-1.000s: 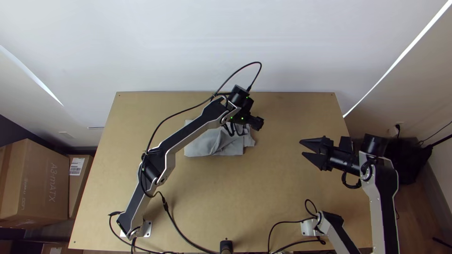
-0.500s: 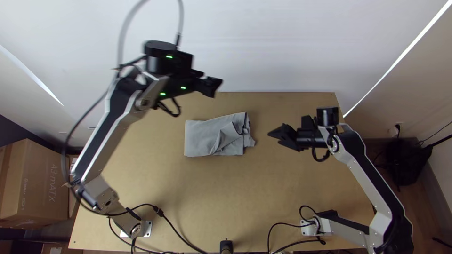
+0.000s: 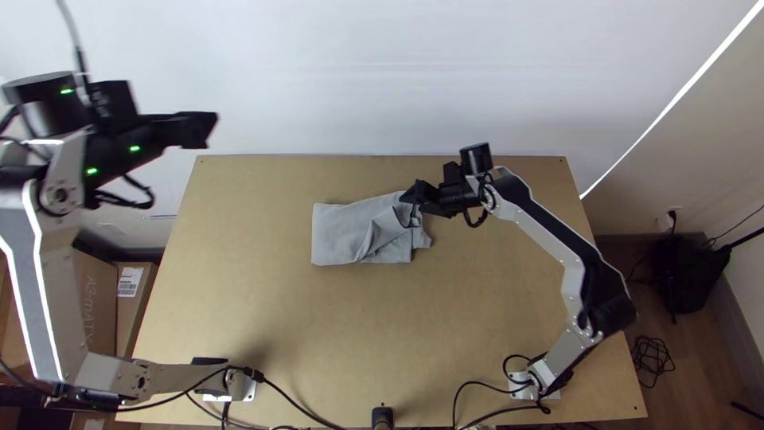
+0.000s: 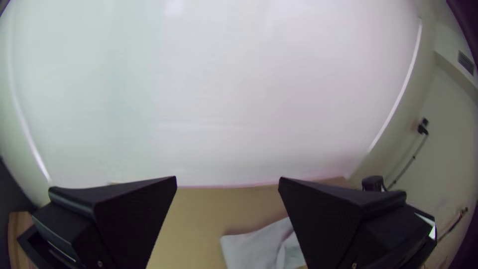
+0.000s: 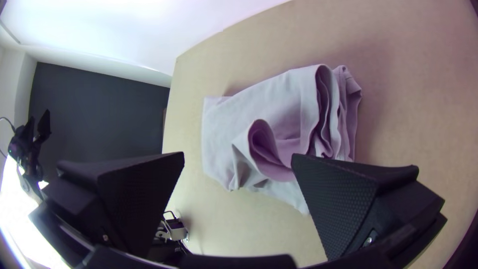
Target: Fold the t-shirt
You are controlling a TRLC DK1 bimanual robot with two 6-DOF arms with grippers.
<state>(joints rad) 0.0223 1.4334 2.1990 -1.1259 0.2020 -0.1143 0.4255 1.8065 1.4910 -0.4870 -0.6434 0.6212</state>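
The grey t-shirt (image 3: 342,231) lies as a folded, roughly rectangular bundle in the table's upper middle, its right end rumpled. In the top view my left gripper (image 3: 208,129) hangs at the upper left, away from the cloth; in its wrist view the left gripper (image 4: 227,180) is open with nothing held. My right gripper (image 3: 410,199) is over the shirt's upper right corner. In the right wrist view the right gripper (image 5: 238,157) stands open above the t-shirt (image 5: 279,99), whose layered edges and a raised loop of fabric show between and beyond the fingers.
The wooden table (image 3: 318,334) extends bare around the cloth. Black cables (image 3: 294,390) run along its near edge beside a small dark post (image 3: 383,417). Cardboard boxes (image 3: 131,295) stand left of the table, and a black bag (image 3: 691,271) lies right of it.
My left arm has swung away from the shirt to the upper left. The right arm has come in from the right to the shirt's right end. The shirt keeps its place.
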